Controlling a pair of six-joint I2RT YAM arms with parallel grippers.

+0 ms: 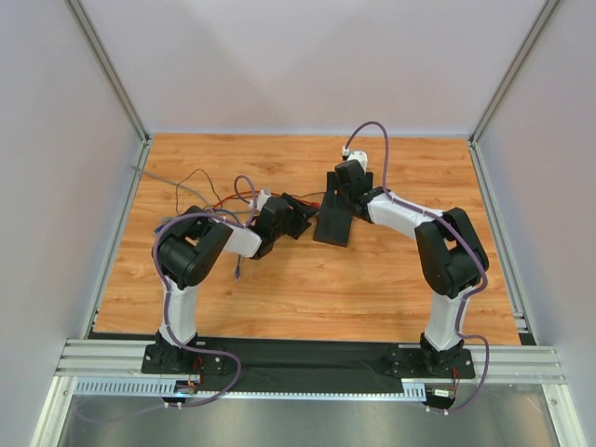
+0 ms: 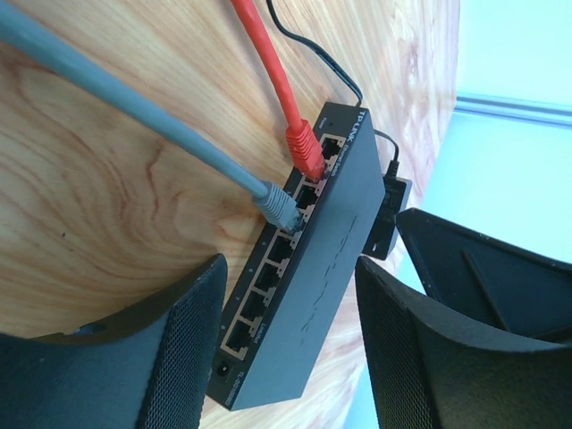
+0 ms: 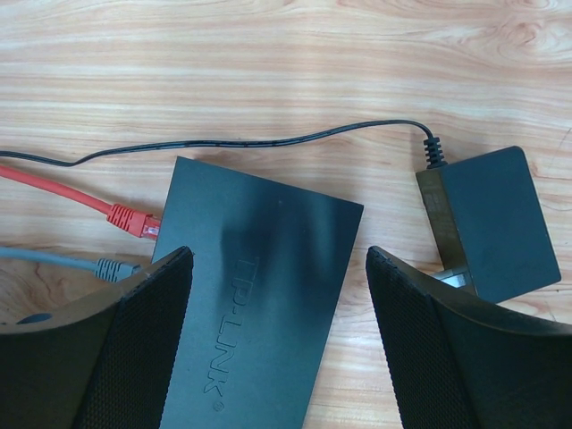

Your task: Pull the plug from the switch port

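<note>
Left gripper (image 2: pixel 288 295) straddles the switch (image 2: pixel 335 214) at its port end — pinching or merely flanking, I cannot tell. The switch lies flat mid-way up the table (image 1: pixel 307 289), red plug (image 2: pixel 304 147) and grey plug (image 2: pixel 279 207) both seated. Right gripper (image 3: pixel 277 268) spans its far end — wide, one finger clear of it. Adapter (image 3: pixel 492 223) lies off its back edge.

Top view overhead, far; both wrist views close, sharing switch (image 3: pixel 259 286).
</note>
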